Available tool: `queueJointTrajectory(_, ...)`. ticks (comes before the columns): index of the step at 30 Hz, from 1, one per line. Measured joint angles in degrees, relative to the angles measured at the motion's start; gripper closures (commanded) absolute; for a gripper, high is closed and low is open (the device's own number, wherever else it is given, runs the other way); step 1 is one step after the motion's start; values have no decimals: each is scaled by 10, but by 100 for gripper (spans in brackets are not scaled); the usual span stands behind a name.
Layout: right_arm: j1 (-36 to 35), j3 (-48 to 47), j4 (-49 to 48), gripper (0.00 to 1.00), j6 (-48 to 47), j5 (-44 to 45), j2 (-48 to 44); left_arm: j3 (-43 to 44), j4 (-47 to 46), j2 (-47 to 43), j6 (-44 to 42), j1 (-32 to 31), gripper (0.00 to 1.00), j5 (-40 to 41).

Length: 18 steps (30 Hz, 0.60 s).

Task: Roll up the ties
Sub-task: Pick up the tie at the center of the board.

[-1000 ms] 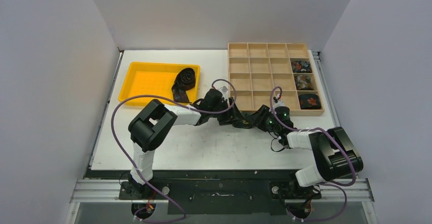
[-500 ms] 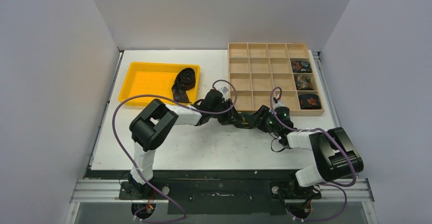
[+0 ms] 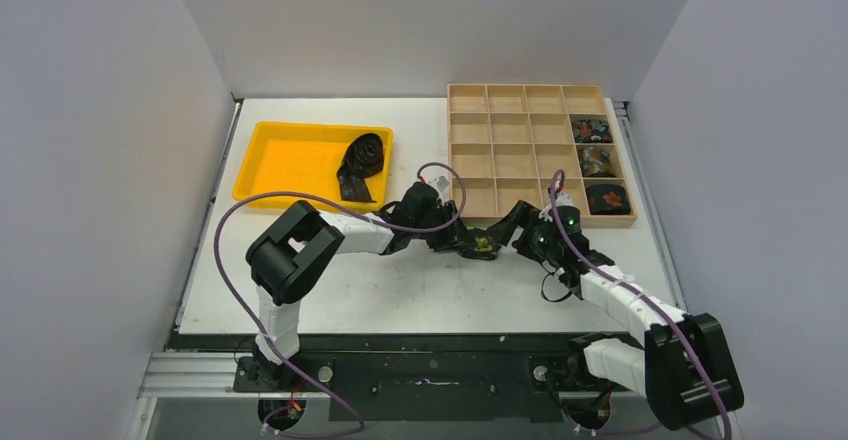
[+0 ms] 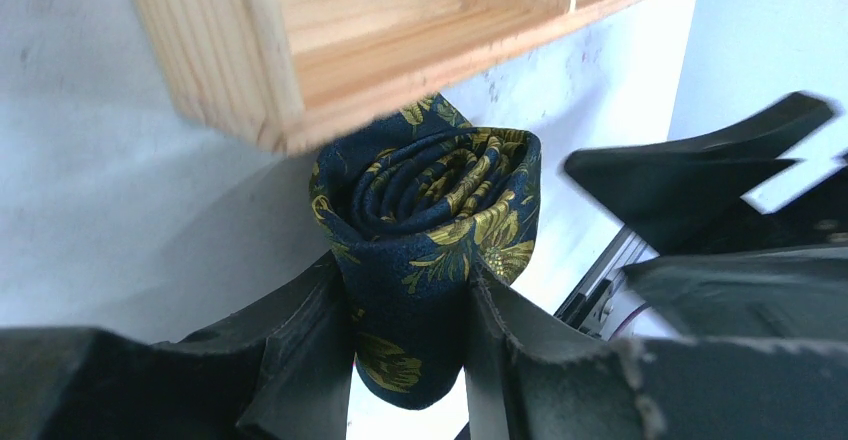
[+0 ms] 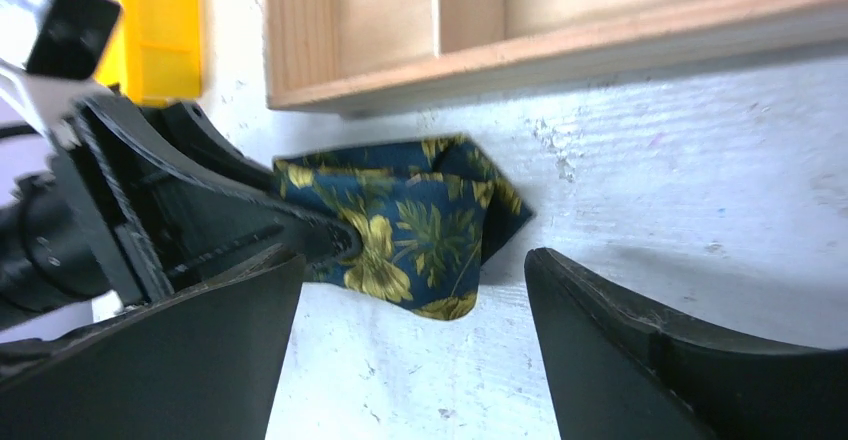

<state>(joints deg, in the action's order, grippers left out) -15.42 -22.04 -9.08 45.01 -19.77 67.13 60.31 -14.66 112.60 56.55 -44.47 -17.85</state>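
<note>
— Where is the tie that's being worked on?

— The rolled tie (image 4: 430, 210), navy with yellow flowers, is on the white table (image 3: 400, 300), just in front of the near left corner of the wooden box (image 3: 450, 140). It is outside the box, not in any compartment. The left wrist view shows its spiral end, wound tight.

— Is anything holding it?

— Yes. The left gripper (image 4: 405, 290) is clamped on it, one finger on each side of the roll. The fabric bulges a little above the fingers.

— And the other one?

— The right gripper (image 5: 412, 260) has its jaws spread wide. The roll sits beyond the gap and neither finger touches it. From above, that gripper faces the left one from the right, with the roll between them.

— Are there other ties?

— There are three coiled ties in the rightmost column of the box, one in each of the three nearest cells (image 3: 591, 129) (image 3: 596, 161) (image 3: 608, 198). All three are dark with orange or yellow print. The remaining compartments show bare wood.

— What's on the left?

— A yellow tray (image 3: 285, 165) sits at the far left of the table, well apart from the box. A black tie (image 3: 362, 155) lies at its right end, loosely coiled, with a strip trailing toward the tray's near rim.
</note>
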Motion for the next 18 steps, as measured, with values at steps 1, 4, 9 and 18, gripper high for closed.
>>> queueJointTrajectory(1, 0, -7, 19, 14, -5, 10, -17, -7, 2, -7, -1, -2, 100, 3)
queueJointTrajectory(4, 0, -32, 79, 12, -17, 48, -79, -29, 18, -36, -2, -6, 100, 12)
queueJointTrajectory(9, 0, -69, 157, 12, -37, 122, -154, -49, 50, -90, -6, -12, 100, 27)
queueJointTrajectory(18, 5, -101, 230, 13, -30, 238, -163, -70, 111, -245, -24, -19, 100, 56)
